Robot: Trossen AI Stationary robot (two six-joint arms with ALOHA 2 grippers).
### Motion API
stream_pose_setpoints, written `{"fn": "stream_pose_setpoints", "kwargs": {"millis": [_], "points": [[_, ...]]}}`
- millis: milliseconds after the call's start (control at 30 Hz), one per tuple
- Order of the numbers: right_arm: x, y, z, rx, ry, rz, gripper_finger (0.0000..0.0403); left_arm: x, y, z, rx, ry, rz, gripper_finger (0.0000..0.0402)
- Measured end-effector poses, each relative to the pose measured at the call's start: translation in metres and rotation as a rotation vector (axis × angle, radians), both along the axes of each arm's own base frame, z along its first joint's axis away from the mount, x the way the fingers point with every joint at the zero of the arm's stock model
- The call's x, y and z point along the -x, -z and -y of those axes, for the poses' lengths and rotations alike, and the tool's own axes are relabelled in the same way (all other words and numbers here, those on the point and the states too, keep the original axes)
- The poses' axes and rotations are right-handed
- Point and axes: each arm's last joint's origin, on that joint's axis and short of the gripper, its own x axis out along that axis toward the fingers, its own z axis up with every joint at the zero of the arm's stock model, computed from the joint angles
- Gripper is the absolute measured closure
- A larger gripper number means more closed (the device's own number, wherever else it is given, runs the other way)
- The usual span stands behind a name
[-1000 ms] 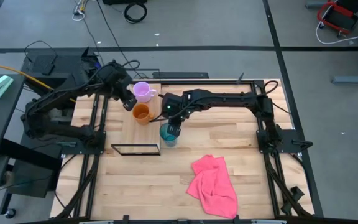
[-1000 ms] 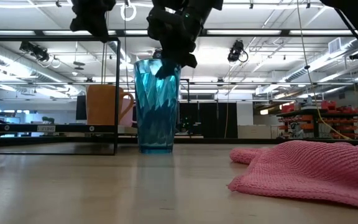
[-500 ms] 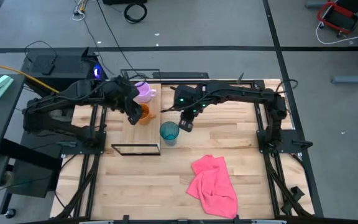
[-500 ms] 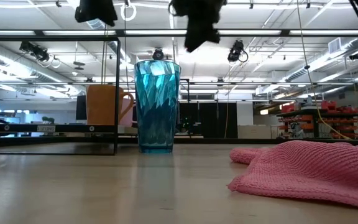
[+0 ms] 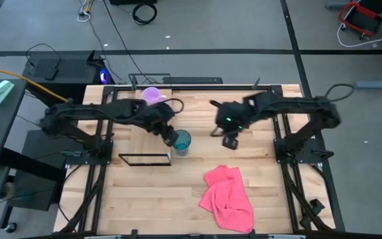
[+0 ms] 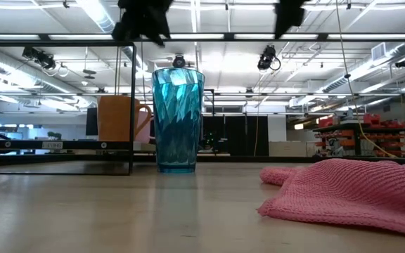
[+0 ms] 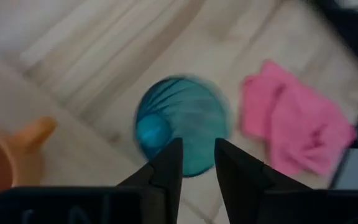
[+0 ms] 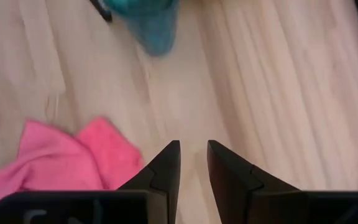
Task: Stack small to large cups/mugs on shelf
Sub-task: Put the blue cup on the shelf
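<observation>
The teal tumbler (image 5: 182, 141) stands upright on its base on the table, also in the low view (image 6: 177, 119). My left gripper (image 5: 172, 138) hovers just above and beside its rim, fingers a narrow gap apart (image 7: 197, 155), touching nothing. My right gripper (image 5: 229, 141) hangs above bare table to the tumbler's right, narrowly open and empty (image 8: 193, 155). The purple mug (image 5: 152, 96) stands near the far edge. The orange mug (image 6: 117, 118) stands behind the shelf's wire frame (image 5: 144, 159); my left arm hides it from above.
A pink cloth (image 5: 229, 198) lies crumpled on the near right part of the table. The black wire frame (image 6: 131, 105) stands just left of the tumbler. Bare wood lies between the tumbler and the cloth and along the right side.
My right gripper has come off the tumbler's rim, risen and gone toward the table's right edge. My left gripper has gone from above the mugs toward the near right, to just above the tumbler. The tumbler has stayed standing where it was.
</observation>
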Motion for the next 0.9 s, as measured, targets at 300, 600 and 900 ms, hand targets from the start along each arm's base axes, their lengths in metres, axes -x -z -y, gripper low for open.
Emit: {"fn": "stream_pose_setpoints", "kwargs": {"millis": [300, 600, 900], "points": [[0.072, 0.028, -0.012, -0.083, 0.166, 0.064, 0.0315, -0.024, 0.040, -0.017, 0.065, -0.132, -0.169, 0.0294], [0.104, 0.037, -0.012, -0.135, 0.238, 0.129, 0.0315, -0.034, 0.058, -0.027, 0.073, -0.166, -0.228, 0.0294], [0.098, 0.051, -0.012, -0.112, 0.248, 0.131, 0.0315, -0.044, 0.077, -0.027, 0.094, -0.154, -0.289, 0.0296]]}}
